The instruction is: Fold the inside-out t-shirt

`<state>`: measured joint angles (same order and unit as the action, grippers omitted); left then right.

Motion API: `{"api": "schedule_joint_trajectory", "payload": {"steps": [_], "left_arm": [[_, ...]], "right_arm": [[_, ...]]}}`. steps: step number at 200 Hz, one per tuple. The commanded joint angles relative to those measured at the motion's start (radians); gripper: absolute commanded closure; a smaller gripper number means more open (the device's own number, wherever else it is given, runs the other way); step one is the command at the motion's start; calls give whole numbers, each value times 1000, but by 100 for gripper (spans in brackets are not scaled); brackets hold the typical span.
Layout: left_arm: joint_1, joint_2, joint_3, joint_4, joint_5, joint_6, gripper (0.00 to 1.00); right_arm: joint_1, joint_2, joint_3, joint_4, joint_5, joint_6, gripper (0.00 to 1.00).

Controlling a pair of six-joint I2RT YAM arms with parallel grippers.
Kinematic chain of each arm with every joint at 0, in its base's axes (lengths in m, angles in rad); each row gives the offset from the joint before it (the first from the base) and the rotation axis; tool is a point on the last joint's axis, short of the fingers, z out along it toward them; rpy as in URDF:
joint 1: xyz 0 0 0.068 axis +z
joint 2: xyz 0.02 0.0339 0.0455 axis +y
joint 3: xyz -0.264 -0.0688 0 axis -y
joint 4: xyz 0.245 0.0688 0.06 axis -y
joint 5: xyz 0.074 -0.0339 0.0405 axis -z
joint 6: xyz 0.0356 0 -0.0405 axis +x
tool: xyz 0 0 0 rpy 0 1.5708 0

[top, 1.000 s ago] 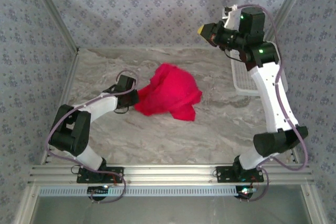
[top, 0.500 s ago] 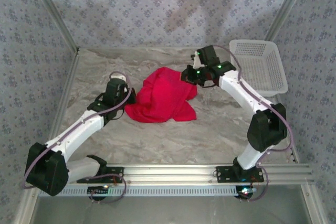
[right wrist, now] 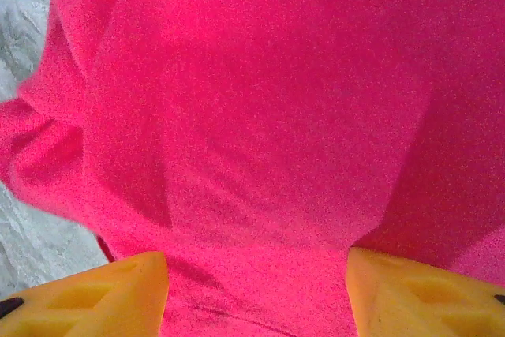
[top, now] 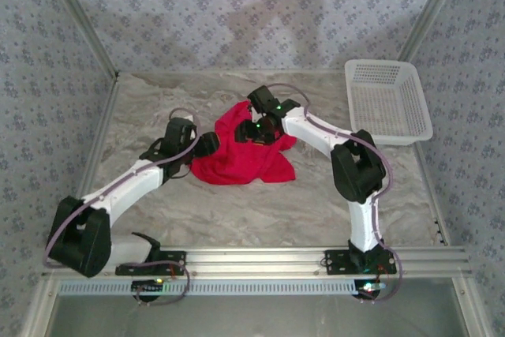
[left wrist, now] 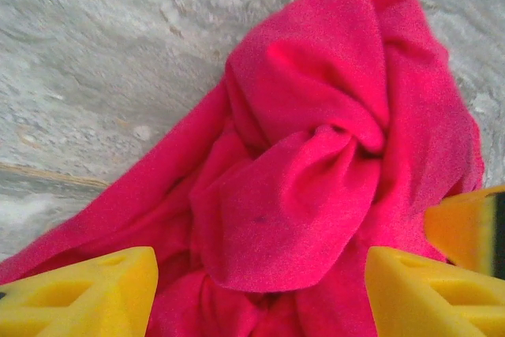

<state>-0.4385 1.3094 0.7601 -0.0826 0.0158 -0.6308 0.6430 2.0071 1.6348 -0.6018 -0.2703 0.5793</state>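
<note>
Top external view: right arm (top: 316, 128) has dropped from above the basket (top: 379, 62) onto the crumpled inside-out t-shirt (top: 241, 159), mid-frame.
Jaws: on both arms now spread apart over the cloth, clamping nothing.
Meaning: probably a fresh grasp; folding not begun.

Matt, faintly fuzzy knit cloth in the inside-out t-shirt (top: 245, 159), soft, crumpled into rounded folds. Smooth stone-look marbling on the table (top: 237, 211), low sheen. White plastic, perforated, for the basket (top: 387, 108). Brushed metal along the front rail (top: 260, 258). Matt yellow plastic with moulded triangular recesses on the left gripper (left wrist: 260, 293) fingers (left wrist: 79, 293); same on the right gripper (right wrist: 256, 290). Matt patterned covering on the walls (top: 237, 13).
</note>
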Motion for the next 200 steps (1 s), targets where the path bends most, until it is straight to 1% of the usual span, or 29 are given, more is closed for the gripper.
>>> {"api": "schedule_joint_trajectory", "payload": {"steps": [1,19,35,45,69,81,88,96,98,99,100,101,103,106,107,108,109,111,112,115,118,120,122,136,149,153,165,183,200], "left_arm": [[1,81,42,69,54,-18,31],[1,153,70,82,60,-14,37],[1,204,103,83,61,-5,50],[1,232,126,81,73,-1,66],[1,253,183,49,94,4,100],[1,244,220,8,97,8,100],[1,233,247,-21,100,9,100],[1,219,282,-60,106,11,100],[1,214,292,-70,107,12,100],[1,212,296,-75,108,11,100],[1,208,296,-79,108,10,100],[1,208,308,-85,109,10,100],[1,203,318,-94,109,10,100],[1,196,336,-110,111,10,100],[1,193,341,-115,111,10,100],[2,188,341,-120,111,10,100],[2,188,355,-127,111,10,100],[3,185,368,-138,113,10,100],[4,181,368,-143,113,10,100],[6,177,396,-161,113,10,100],[8,171,420,-179,114,10,100],[10,167,428,-191,116,10,100],[13,165,446,-204,118,9,100],[45,158,574,-283,150,4,100],[90,160,711,-331,212,-10,100],[104,162,747,-342,230,-17,100],[141,166,846,-367,276,-33,100],[173,179,955,-396,316,-53,100],[181,187,992,-391,351,-77,100]], "right_arm": [[3,20,75,-27,13,27,34],[3,33,84,-24,5,41,30],[5,44,92,-20,-1,42,28],[7,58,103,-22,-1,68,28],[5,115,161,-38,6,91,27],[5,154,206,-57,11,94,28],[3,176,232,-73,15,96,31],[0,198,256,-86,15,103,43],[1,200,257,-86,15,104,44],[0,203,260,-87,17,105,49],[-2,205,261,-87,19,105,51],[-2,205,261,-87,19,105,51],[-4,208,263,-87,23,105,58],[-8,209,263,-86,26,105,65],[-8,209,263,-86,26,105,65],[-10,209,262,-86,29,105,70],[-10,209,262,-86,29,105,70],[-12,209,260,-85,33,105,74],[-13,208,257,-87,36,105,80],[-17,205,251,-89,41,104,87],[-21,201,247,-90,45,103,90],[-25,196,237,-90,49,101,97],[-29,194,230,-90,50,99,100],[-53,136,148,-80,72,73,100],[-79,68,45,-73,118,59,100],[-90,34,-12,-67,140,25,100],[-123,-37,-133,-48,195,-6,100],[-165,-121,-285,-9,249,-36,100],[-197,-168,-384,18,274,-48,100]]}}
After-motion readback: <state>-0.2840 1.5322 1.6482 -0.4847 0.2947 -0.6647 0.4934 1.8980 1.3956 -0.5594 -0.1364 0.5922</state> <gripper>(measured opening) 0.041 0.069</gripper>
